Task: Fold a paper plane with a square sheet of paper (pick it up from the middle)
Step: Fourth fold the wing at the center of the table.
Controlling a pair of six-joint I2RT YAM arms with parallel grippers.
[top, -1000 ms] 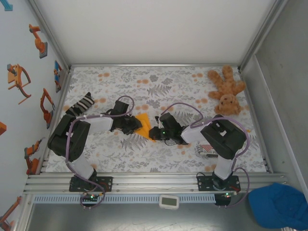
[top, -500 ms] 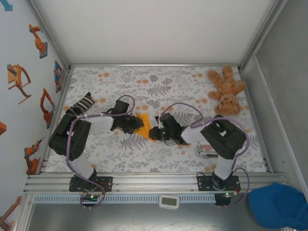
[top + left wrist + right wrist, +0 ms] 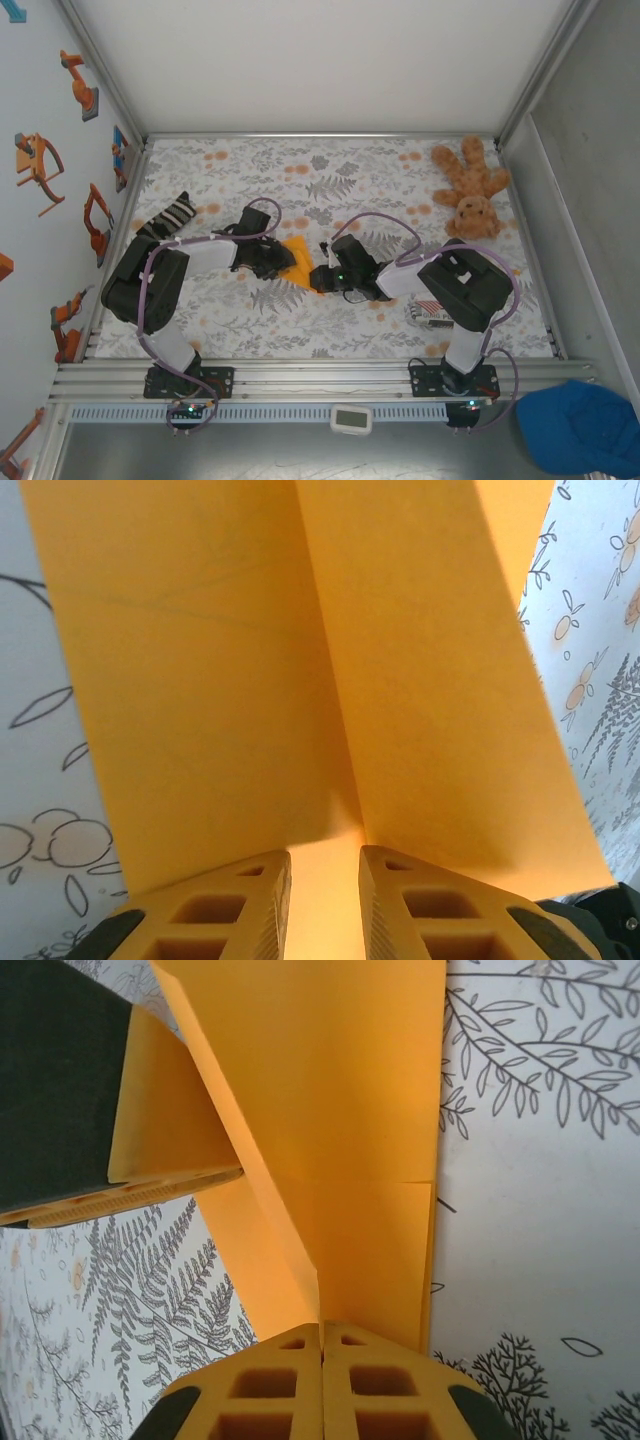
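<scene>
The square sheet of paper [image 3: 299,262] is bright orange, creased, and lies mid-table between both grippers. In the left wrist view the sheet [image 3: 200,680] shows a raised crease running toward my left gripper [image 3: 325,865]. Its jaws stand apart at the paper's near edge and pinch nothing. My left gripper [image 3: 281,261] sits at the sheet's left side. My right gripper [image 3: 322,1328] is shut on a standing fold of the sheet [image 3: 340,1080]. It grips at the right corner [image 3: 320,277]. The left finger [image 3: 60,1080] rests on the paper's far side.
A brown teddy [image 3: 470,195] lies at the back right. A red-and-white striped packet [image 3: 432,315] sits under the right arm. A striped dark sock [image 3: 167,217] lies at the left edge. A blue cap [image 3: 580,425] is off the table, front right.
The left gripper's jaws widened briefly, then narrowed again, and it stayed in place at the sheet. The right gripper stays shut on the fold; the paper barely shifts.
</scene>
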